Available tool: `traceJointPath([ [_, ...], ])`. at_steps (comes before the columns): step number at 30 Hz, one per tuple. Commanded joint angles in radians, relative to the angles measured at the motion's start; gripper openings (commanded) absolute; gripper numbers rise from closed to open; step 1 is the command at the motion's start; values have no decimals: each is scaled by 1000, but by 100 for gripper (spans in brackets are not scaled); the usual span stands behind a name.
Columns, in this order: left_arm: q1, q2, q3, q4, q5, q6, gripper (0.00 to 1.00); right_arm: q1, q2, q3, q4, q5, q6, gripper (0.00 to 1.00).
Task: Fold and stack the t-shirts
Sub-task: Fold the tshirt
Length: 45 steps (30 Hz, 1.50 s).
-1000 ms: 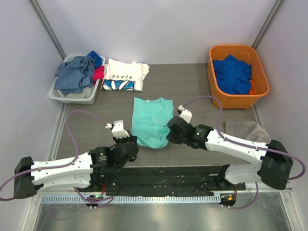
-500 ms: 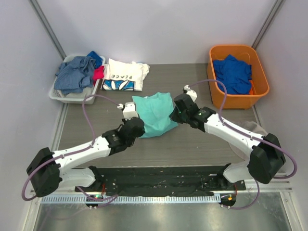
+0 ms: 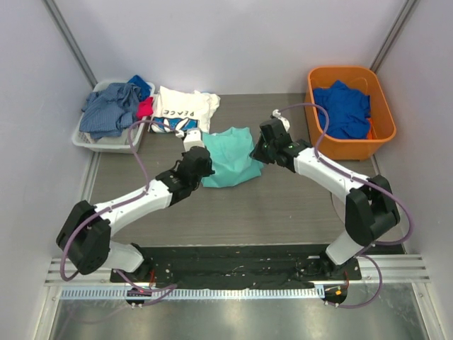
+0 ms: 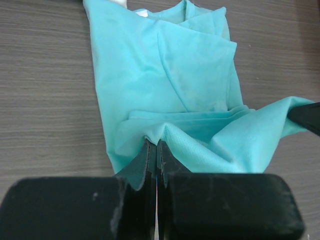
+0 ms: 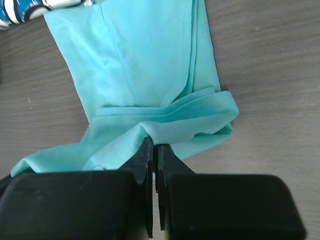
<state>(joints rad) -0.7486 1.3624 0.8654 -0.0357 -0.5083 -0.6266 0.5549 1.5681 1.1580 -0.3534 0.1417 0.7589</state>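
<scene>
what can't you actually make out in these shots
- Top view: the near corners of the mint t-shirt, hidden under the left pincer and right pincer.
- Right wrist view: most of the PEACE t-shirt, cut off by the top edge.
- Top view: whatever lies under the royal blue garment in the orange basket.

Bright, even overhead light, soft shadows, sharp focus in all 3 views.
</scene>
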Motion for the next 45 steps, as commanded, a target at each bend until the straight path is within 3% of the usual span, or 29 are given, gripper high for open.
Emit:
traceJointPath([
  [1,69,38,46,83,62,42,0,-64,62,109,77,-63,-38,1],
  [12,206,196,174,134,169,93,0,-157,309,365,97,-194,-79,1],
  [26,302,323,247,171,252,108,0,-178,575,669,96,-294,-124,1],
  [45,410,503,354,235,332,102,0,-196,819,954,82,-344,-138,1],
])
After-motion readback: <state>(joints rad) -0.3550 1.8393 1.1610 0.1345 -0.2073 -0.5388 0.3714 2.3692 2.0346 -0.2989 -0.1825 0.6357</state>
